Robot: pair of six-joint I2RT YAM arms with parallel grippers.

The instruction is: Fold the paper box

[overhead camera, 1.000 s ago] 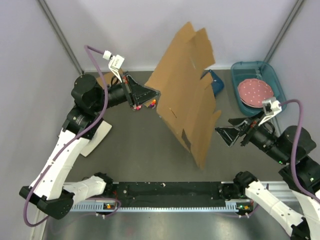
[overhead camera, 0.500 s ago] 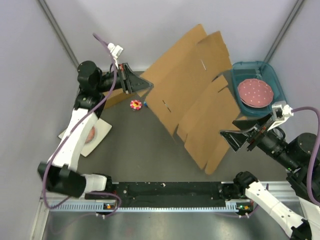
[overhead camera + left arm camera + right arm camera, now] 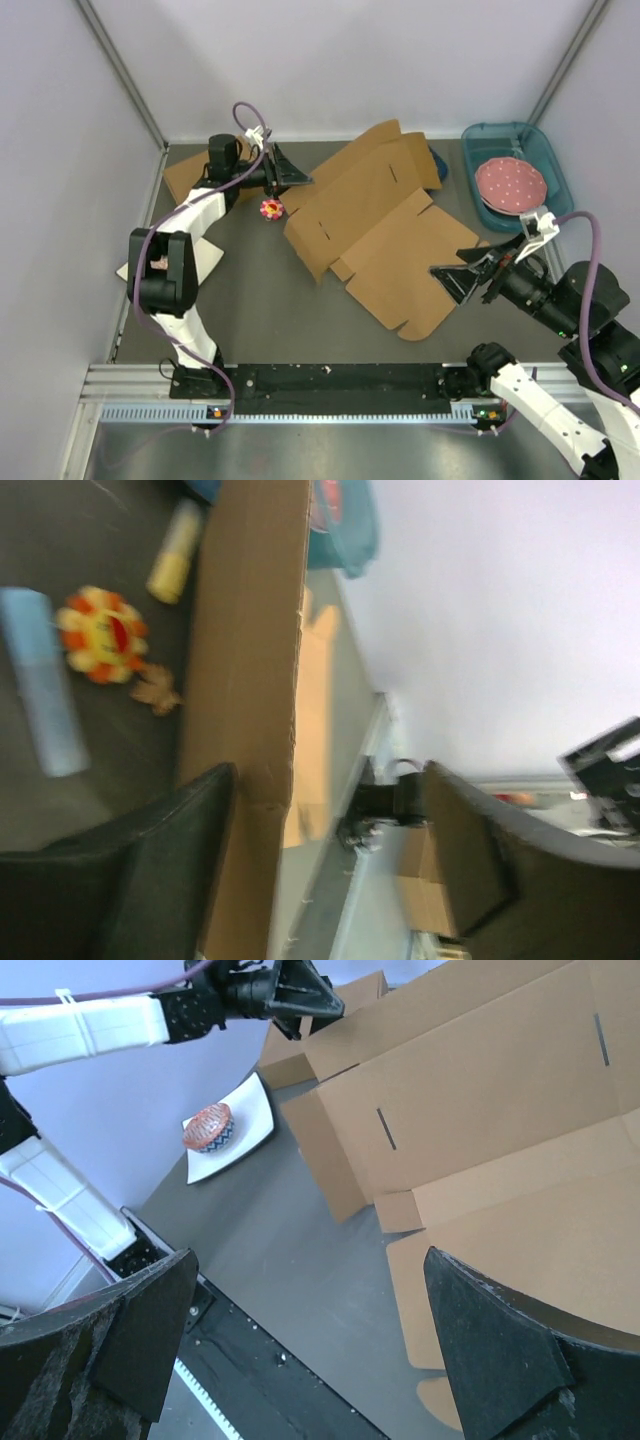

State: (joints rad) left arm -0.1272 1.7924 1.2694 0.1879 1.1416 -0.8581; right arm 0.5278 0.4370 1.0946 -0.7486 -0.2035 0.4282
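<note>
The paper box (image 3: 372, 226) is a flat brown die-cut sheet with flaps and slits, its front right part on the table and its back left part raised. My left gripper (image 3: 301, 181) stands open at the sheet's back left corner. In the left wrist view, the cardboard edge (image 3: 250, 680) runs between the jaws close to the left finger (image 3: 150, 880), which is not pressed on it. My right gripper (image 3: 448, 266) hovers open over the sheet's right flap with nothing held. Through it the right wrist view shows the sheet (image 3: 500, 1110) below the open gripper (image 3: 310, 1350).
A teal bin (image 3: 480, 135) holding a pink dotted plate (image 3: 510, 182) stands at the back right. A flower toy (image 3: 270, 208) lies by the left gripper. A second brown box (image 3: 185, 178) sits at the back left. A white dish (image 3: 203, 266) lies at the left edge.
The sheet dropped from upright to only partly on the table. My left gripper opened, let go of it and moved down toward the table. The right gripper stayed open.
</note>
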